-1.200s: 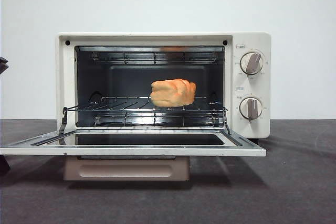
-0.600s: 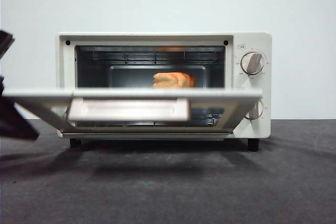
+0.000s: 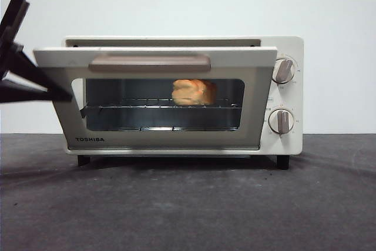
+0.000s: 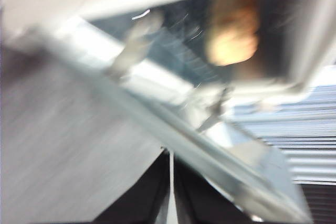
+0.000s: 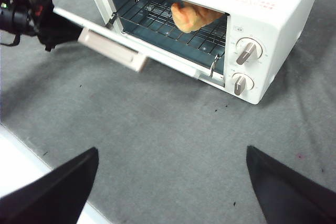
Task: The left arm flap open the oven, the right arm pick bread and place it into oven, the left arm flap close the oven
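Oven (image 3: 282, 145) door (image 3: 155, 101) is tilted, nearly shut, and is pressed at its left edge by the left claw (image 3: 59, 93), jaws together. Bread (image 3: 192, 92) is seen on the rack. Right claw (image 5: 170, 182) is held well back, jaws apart.

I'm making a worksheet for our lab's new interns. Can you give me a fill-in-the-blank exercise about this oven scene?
1. The bread rests on the wire ____ inside the oven.
2. The oven's door is nearly shut but still leans ____ at the top.
3. The left end effector pushes at the door's ____ edge, seen from the front.
4. The right end effector hangs over the table with jaws wide apart, holding ____.

Missing words: rack; outward; left; nothing
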Robot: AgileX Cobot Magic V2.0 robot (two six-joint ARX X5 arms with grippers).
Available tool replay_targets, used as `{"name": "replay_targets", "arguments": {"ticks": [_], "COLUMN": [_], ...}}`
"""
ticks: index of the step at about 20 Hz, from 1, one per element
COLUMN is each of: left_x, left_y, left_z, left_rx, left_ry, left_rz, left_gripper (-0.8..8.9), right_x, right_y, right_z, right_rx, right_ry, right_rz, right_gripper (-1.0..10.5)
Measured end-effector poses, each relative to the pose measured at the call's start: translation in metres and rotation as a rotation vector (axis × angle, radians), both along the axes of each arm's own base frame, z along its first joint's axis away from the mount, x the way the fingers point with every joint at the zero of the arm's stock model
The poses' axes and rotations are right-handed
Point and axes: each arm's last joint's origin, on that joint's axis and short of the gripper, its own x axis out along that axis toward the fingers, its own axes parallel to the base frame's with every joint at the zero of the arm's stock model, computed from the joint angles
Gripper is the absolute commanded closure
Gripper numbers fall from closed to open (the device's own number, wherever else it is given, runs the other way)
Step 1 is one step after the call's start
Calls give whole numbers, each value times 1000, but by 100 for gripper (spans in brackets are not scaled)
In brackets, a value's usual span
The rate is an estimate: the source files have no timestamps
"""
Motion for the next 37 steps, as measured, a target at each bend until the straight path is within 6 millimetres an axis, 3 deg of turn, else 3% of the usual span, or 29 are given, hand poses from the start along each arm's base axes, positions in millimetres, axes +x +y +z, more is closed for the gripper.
{"name": "replay_targets", "arguments": {"ticks": [13,22,31,37], "left_x": [10,6,-21,-54], "left_y": [-1,-2,-2,0], "left_z": [24,31,77,105], "left_rx": [-124,-159,-144,-26], "left_ry": [-110,-129,-297,-383], "left_rz": [103,-8,-41,-48], "left_gripper": [798,798,798,798], "right_x": [0,0,1,2], "right_y": [0,0,1,2], "right_z": [0,0,3,5], "right_rx": [0,3,29,43], "right_ry": [0,-3,-24,-37], "right_rz": [0,0,13,20], "right_gripper": [497,497,497,497]}}
